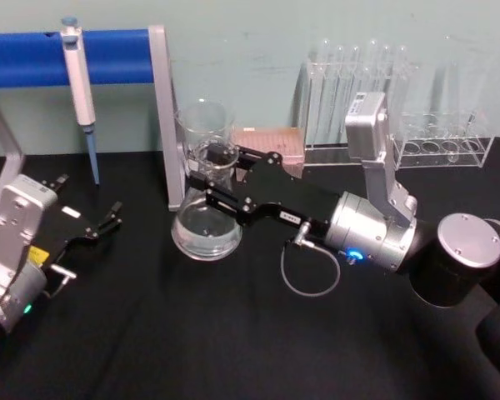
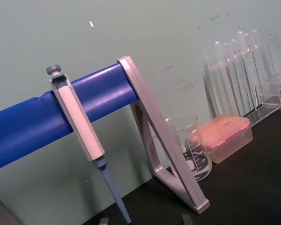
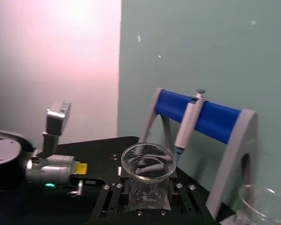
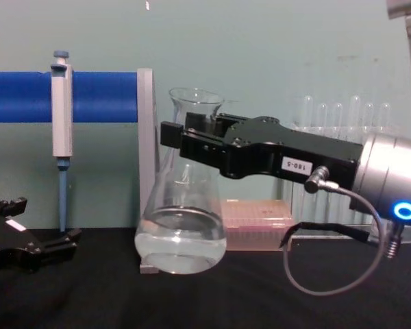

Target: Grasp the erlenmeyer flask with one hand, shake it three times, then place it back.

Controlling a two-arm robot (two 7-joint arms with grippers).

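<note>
Right gripper [image 1: 212, 167] clamped on erlenmeyer flask [image 4: 181, 229] neck, below rim. Glass likely rigid, slick, fragile; liquid makes base heavy. Left gripper [image 1: 104, 221] parked left of flask.

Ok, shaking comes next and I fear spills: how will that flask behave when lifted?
Likely bottom-heavy: the flask holds liquid in its wide base. Smooth glass might slip, as the right hand grips only the narrow neck. Spills seem unlikely; the liquid sits low.

erlenmeyer flask [image 4: 181, 240]: clear glossy glass | right hand [image 1: 214, 169]: matt black | wrist [image 1: 371, 233]: smooth silver metal | table [image 1: 233, 350]: matt black
</note>
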